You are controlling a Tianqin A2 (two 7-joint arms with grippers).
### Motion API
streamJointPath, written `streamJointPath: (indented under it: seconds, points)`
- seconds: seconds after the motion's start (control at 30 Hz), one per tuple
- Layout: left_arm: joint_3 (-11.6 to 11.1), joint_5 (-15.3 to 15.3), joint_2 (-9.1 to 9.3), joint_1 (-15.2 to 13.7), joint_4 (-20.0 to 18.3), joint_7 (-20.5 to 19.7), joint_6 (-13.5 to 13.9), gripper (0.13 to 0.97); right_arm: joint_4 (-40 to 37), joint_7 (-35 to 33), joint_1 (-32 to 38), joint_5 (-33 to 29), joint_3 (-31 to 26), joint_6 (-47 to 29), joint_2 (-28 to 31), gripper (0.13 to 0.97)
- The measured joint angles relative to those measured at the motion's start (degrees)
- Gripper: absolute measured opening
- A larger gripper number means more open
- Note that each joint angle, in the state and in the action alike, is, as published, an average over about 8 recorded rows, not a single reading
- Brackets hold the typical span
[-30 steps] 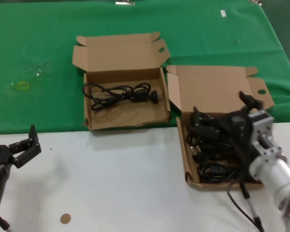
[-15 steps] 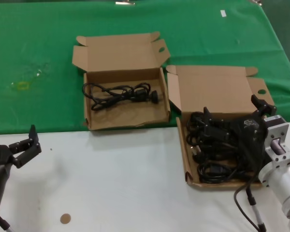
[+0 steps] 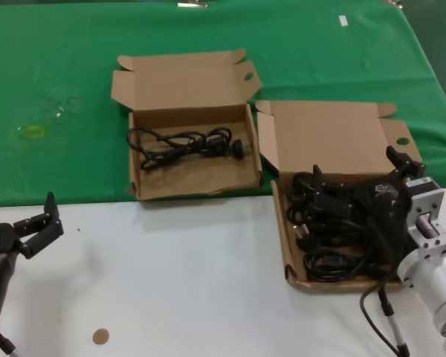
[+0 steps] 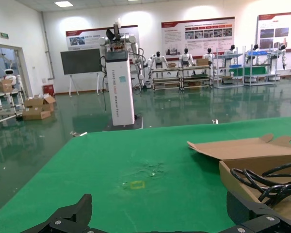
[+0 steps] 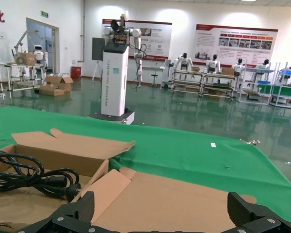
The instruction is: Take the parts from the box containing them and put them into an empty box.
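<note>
The box containing the parts (image 3: pixel 281 223) lies open at the right, with several coiled black power cords (image 3: pixel 328 239) in it. My right gripper (image 3: pixel 357 168) hovers over its rear half, fingers wide open and empty; in the right wrist view (image 5: pixel 160 208) only its raised lid (image 5: pixel 184 194) lies between them. The other box (image 3: pixel 137 172) lies open on the green cloth, left of centre, with one black cord (image 3: pixel 184 144) in it, also seen in the right wrist view (image 5: pixel 36 177). My left gripper (image 3: pixel 36 220) is parked open and empty at the left.
The near half of the table is white (image 3: pixel 178 282), the far half a green cloth (image 3: pixel 59 74). A small brown disc (image 3: pixel 99 336) lies near the front edge. A yellowish mark (image 3: pixel 31 132) is on the cloth at far left. Both lids stand open toward the back.
My right gripper moved a little to the right over the full box, then stopped. The left arm and both boxes have not moved.
</note>
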Motion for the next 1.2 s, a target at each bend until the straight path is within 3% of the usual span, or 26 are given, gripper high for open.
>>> streamJointPath:
  seconds: [1.2]
  points:
    - [0.0, 0.0, 0.0, 0.0, 0.0, 0.0, 0.0, 0.966, 0.0, 0.0, 0.0, 0.0, 0.0, 0.0, 0.0, 0.966]
